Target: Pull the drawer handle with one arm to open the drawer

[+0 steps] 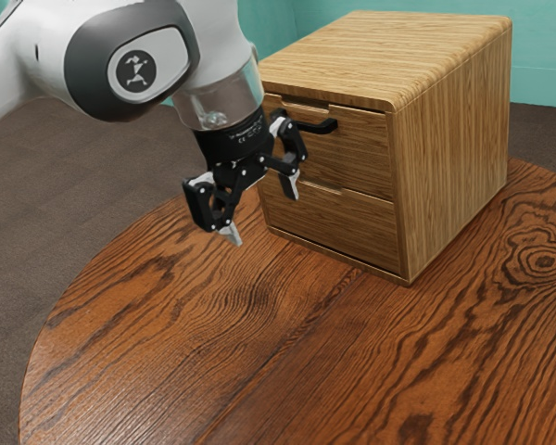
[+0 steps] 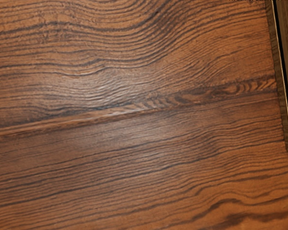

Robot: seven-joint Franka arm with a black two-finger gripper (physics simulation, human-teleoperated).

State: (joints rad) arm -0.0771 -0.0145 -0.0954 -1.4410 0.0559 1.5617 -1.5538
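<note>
A light wooden cabinet point(image 1: 445, 139) with two drawers stands at the back of the round table. The top drawer point(image 1: 352, 148) carries a black bar handle point(image 1: 313, 123); the lower drawer point(image 1: 338, 218) sits beneath it. Both drawer fronts look flush with the cabinet. My black gripper point(image 1: 259, 209) hangs open just in front of the drawers, on the exterior view's left of them, fingers pointing down above the table. One fingertip point(image 1: 292, 188) is near the lower drawer's front, the other fingertip point(image 1: 232, 236) farther out. The cabinet's bottom edge point(image 2: 281, 72) shows in the wrist view beside bare tabletop.
The dark wooden round table point(image 1: 287, 352) spreads out in front of the cabinet, its curved edge toward the exterior view's left. Grey carpet floor point(image 1: 65, 195) lies beyond it. A teal wall point(image 1: 547, 46) stands behind the cabinet.
</note>
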